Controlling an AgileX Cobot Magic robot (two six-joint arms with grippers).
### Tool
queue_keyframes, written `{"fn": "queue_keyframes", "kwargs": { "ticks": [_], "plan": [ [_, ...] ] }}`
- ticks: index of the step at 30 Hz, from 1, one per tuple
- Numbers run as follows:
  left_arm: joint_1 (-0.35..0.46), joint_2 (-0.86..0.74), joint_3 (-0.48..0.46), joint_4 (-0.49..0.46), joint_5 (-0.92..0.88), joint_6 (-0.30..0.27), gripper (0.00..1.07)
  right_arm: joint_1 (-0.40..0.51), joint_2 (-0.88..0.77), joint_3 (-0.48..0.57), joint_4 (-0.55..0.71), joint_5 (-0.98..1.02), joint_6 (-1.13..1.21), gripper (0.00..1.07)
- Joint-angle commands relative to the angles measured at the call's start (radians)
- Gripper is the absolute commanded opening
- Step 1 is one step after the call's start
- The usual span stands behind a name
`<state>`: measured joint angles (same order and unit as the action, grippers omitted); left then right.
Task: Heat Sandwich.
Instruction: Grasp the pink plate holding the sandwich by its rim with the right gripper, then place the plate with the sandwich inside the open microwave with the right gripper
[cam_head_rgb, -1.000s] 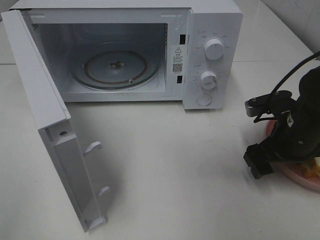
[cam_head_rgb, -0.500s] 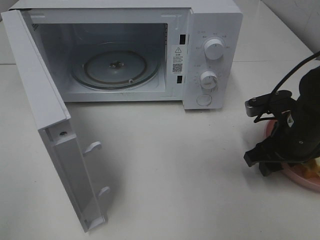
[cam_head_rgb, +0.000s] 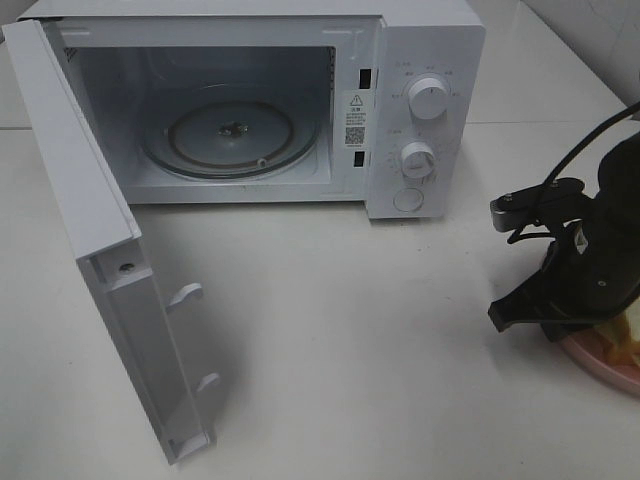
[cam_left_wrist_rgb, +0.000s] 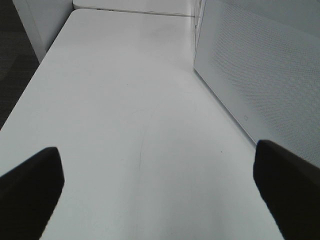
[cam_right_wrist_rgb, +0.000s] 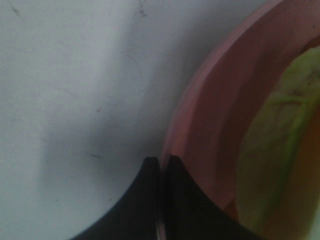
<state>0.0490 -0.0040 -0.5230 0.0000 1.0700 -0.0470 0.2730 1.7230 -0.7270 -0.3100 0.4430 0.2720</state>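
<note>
Pink plate (cam_right_wrist_rgb: 200, 110) caught at the rim by the right gripper (cam_right_wrist_rgb: 160, 162), over at the right side of the bench (cam_head_rgb: 350, 330).
Right gripper's black fingers are pressed together, pinching the plate's rim; the sandwich (cam_right_wrist_rgb: 280, 150) lies on that plate just past the fingers, pale green filling showing; over on the other side the left gripper (cam_left_wrist_rgb: 157, 152) is spread wide above the white bench, touching none of it; further back the white door (cam_head_rgb: 90, 230) stands swung open towards us; behind it the microwave (cam_head_rgb: 430, 30), glass turntable (cam_head_rgb: 232, 135) in the cavity, two dials (cam_head_rgb: 429, 97) on the panel.
</note>
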Motion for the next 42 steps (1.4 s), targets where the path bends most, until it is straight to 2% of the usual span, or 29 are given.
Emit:
{"fn": "queue_keyframes", "kwargs": {
  "ticks": [1, 21, 30, 35, 42],
  "plan": [
    [-0.001, -0.019, 0.001, 0.0, -0.01, 0.0, 0.98, -0.001, 0.003, -0.001, -0.005, 0.001, 0.001, 0.0],
    [-0.001, -0.019, 0.001, 0.0, -0.01, 0.0, 0.98, -0.001, 0.003, -0.001, -0.005, 0.007, -0.037, 0.0],
    [-0.001, -0.019, 0.001, 0.0, -0.01, 0.0, 0.98, 0.002, -0.001, -0.021, -0.056, 0.114, -0.019, 0.0],
    [-0.001, -0.019, 0.001, 0.0, -0.01, 0.0, 0.98, 0.067, -0.032, -0.039, -0.175, 0.189, 0.055, 0.0],
    [-0.001, -0.019, 0.001, 0.0, -0.01, 0.0, 0.98, 0.119, -0.057, -0.039, -0.205, 0.272, 0.073, 0.0]
  ]
}}
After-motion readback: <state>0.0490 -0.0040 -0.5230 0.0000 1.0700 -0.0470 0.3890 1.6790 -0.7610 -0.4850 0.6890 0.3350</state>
